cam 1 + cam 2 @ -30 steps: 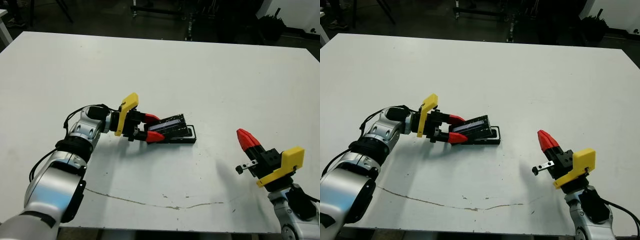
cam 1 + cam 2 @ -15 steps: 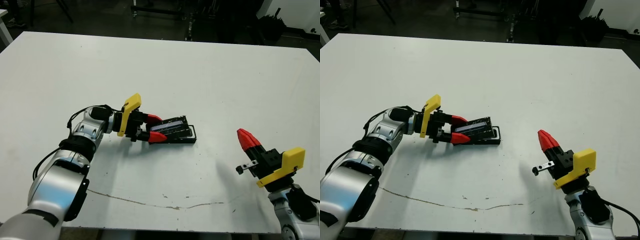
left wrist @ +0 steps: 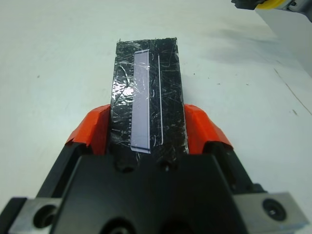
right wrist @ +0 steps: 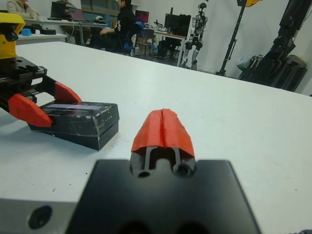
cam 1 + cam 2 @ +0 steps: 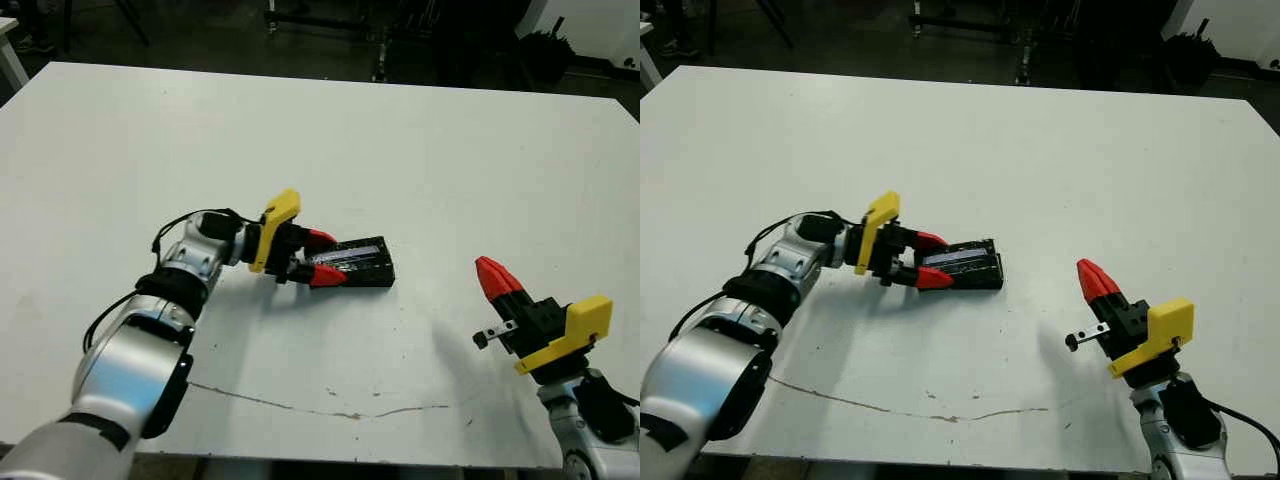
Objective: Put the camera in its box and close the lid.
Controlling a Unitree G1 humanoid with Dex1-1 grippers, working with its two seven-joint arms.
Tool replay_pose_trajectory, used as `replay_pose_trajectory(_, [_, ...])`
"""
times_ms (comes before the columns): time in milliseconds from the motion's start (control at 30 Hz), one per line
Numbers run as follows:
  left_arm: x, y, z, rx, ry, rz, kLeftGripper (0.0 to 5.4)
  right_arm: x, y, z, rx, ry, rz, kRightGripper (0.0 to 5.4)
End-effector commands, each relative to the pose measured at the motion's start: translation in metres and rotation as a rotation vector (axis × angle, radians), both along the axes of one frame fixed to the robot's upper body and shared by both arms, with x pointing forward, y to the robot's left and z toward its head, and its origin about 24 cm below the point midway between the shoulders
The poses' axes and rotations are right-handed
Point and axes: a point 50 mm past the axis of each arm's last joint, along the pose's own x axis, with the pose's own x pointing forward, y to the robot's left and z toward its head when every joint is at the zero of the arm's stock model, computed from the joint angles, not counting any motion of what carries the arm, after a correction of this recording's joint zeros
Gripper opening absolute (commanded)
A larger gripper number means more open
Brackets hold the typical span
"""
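Lid (image 3: 146,97): flat black rectangle, crinkled shiny wrap, seated on box (image 4: 92,134). Left gripper (image 5: 320,258) pinches it. Right gripper (image 5: 492,277), at 4 o'clock: fingers pressed together. Matte white table (image 5: 400,140).

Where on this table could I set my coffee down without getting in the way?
The far half of the table beyond the box is bare, as is the stretch between the box and the right gripper. It is crowded only around the left gripper, which straddles the lid on the box.
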Motion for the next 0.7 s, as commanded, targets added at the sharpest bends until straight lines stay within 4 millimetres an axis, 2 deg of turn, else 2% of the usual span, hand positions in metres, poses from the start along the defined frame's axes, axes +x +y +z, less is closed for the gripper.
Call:
replay_pose_trajectory(33, [-0.016, -0.03, -0.023, 0.042, 0.087, -0.081, 3.15, -0.001, -0.006, 0.002, -0.004, 0.009, -0.015, 0.0])
replay_pose_trajectory(333, [-0.02, -0.044, -0.028, 0.075, 0.088, -0.121, 3.15, -0.001, -0.007, 0.004, -0.01, 0.004, -0.017, 0.0])
replay_pose_trajectory(700, [-0.019, -0.042, -0.029, 0.135, 0.058, -0.116, 3.15, -0.001, -0.006, 0.003, -0.012, 0.003, -0.018, 0.0])
